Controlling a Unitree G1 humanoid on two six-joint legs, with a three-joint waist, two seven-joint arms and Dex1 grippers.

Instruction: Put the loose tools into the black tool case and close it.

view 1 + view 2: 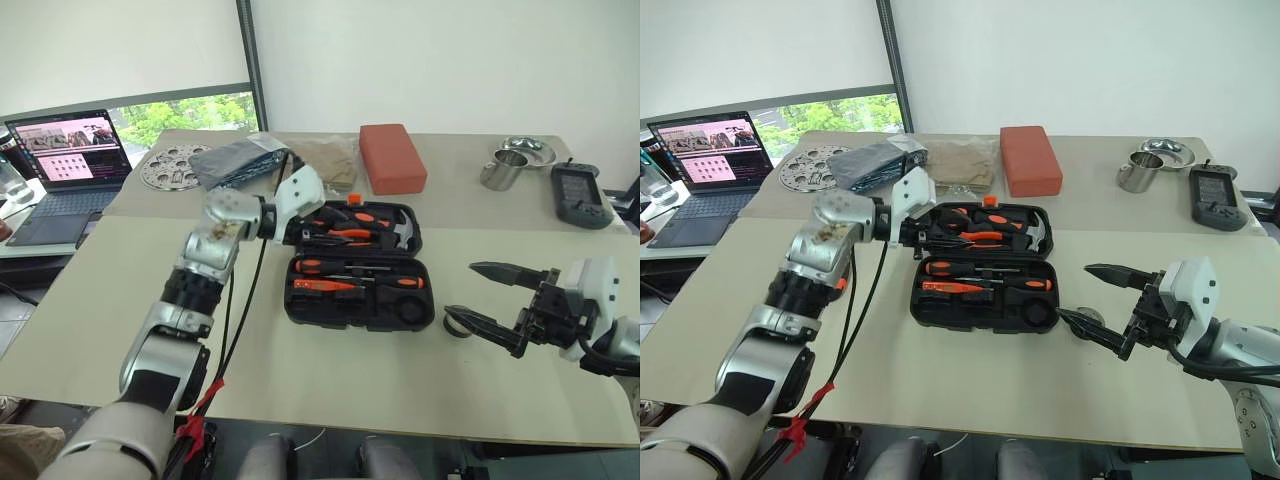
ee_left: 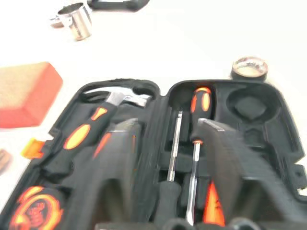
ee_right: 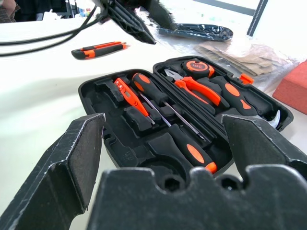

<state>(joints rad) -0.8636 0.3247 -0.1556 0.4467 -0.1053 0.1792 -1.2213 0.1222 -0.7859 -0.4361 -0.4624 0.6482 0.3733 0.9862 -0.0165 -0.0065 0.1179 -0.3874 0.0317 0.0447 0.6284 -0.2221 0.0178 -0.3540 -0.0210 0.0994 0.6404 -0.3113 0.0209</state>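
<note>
From the head views, the black tool case (image 1: 358, 265) lies open and flat in the middle of the tabletop (image 1: 120, 330), its two halves side by side, the far half holding the hammer (image 1: 400, 232) and orange-handled pliers (image 1: 345, 233), the near half holding two black-and-orange-handled screwdrivers (image 1: 350, 268) and the small orange screwdriver (image 1: 322, 286). The left gripper (image 1: 925, 238) hangs over the far left corner of the case; its fingers are partly open. The right gripper (image 1: 485, 295) hovers just right of the case with its two fingers spread wide and nothing between them, and the small dark tape roll (image 1: 458, 322) sits on the tabletop under its lower finger. A red-orange block (image 1: 391, 157) lies beyond the case, a metal cup (image 1: 500, 170) farther right, a laptop (image 1: 70, 165) at the far left. The left wrist view looks down into the open case: the hammer in one half, the screwdrivers in the other beside an unfilled round slot, with the tape roll outside the case rim; the gripper's own fingers are blurred but apart. The right wrist view shows its fingers (image 3: 67, 158) well apart around empty air, the open case ahead, and the orange-and-black utility knife (image 3: 99, 49) lying on the tabletop beyond it
</note>
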